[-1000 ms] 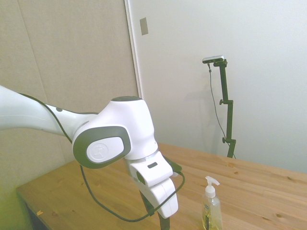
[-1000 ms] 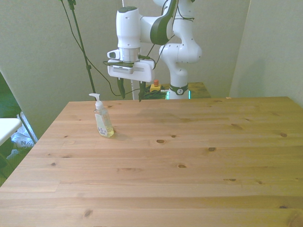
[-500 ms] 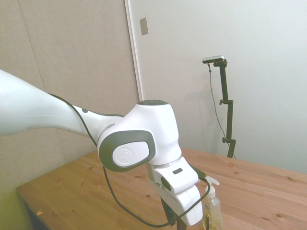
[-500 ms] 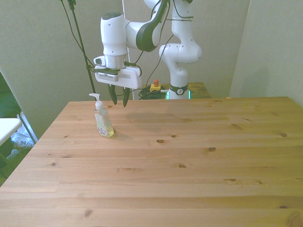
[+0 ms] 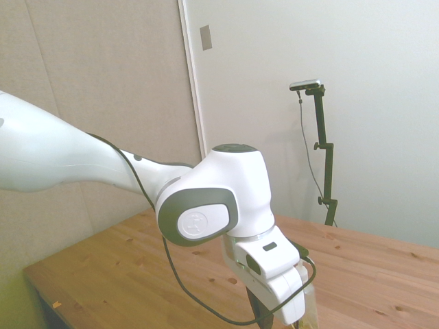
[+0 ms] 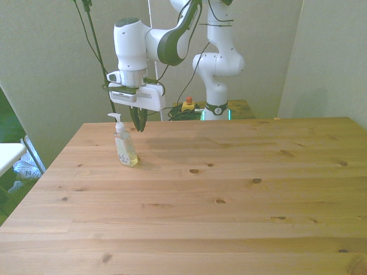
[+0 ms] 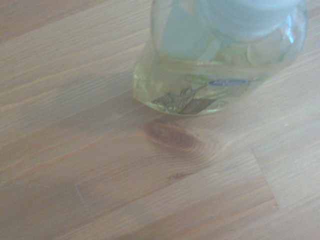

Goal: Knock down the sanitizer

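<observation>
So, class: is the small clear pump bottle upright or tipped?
Upright: the small clear plastic pump bottle stands on its base on the wooden table, white nozzle on top.

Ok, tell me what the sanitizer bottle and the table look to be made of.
The sanitizer: apparently clear, glossy plastic, since the pale yellowish liquid and the label show through its wall in the wrist view; its pump nozzle looks like opaque white plastic. The table: seemingly pine-like wood in joined planks with a smooth, low-sheen finish, going by its visible grain, dark knots and plank seams.
</observation>
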You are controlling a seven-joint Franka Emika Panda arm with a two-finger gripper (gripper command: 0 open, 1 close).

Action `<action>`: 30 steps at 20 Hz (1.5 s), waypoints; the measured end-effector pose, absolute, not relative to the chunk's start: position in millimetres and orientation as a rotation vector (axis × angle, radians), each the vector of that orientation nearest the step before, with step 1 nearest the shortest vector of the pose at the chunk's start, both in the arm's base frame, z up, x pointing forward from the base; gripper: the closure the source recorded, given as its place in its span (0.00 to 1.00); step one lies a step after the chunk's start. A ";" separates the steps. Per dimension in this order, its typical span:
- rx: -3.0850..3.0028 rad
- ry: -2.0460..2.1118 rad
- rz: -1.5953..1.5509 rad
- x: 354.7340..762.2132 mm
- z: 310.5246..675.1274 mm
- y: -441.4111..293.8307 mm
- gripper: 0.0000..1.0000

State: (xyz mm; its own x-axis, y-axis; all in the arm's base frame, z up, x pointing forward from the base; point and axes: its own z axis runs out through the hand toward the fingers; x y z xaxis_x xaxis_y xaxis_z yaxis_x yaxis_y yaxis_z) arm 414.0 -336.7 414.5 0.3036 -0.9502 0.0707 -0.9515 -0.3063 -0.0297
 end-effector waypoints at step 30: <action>2.551 -1.930 0.142 514.8 425.0 -396.0 1.00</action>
